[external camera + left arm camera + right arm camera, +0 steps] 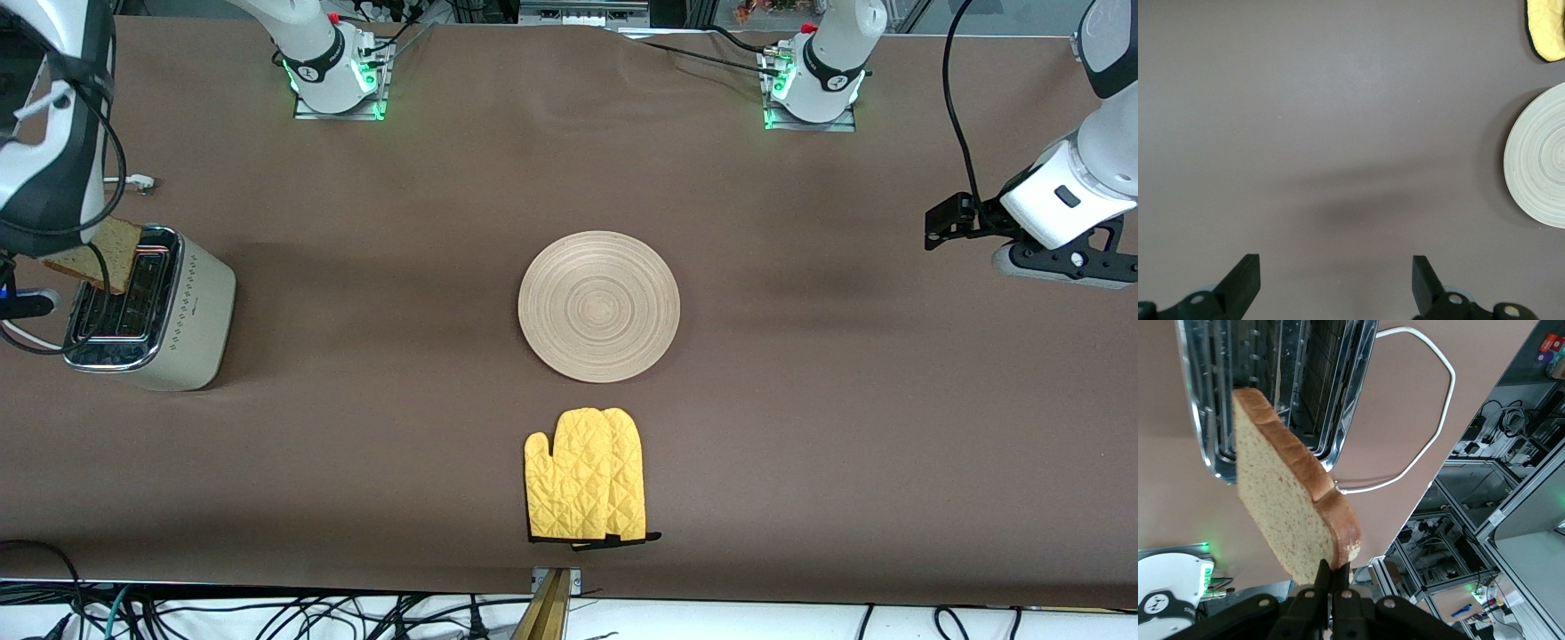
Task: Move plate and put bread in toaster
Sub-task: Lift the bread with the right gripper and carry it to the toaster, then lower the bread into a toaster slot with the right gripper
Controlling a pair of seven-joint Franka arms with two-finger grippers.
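Right wrist view: speckled, dark-crusted bread [1281, 493]

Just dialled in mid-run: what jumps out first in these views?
The bread stands out: the right gripper is shut on its crust, holding it over the toaster at the right arm's end of the table. The plate lies bare mid-table, with a yellow mitt nearer the front camera. The left gripper waits open over bare tabletop at the left arm's end.
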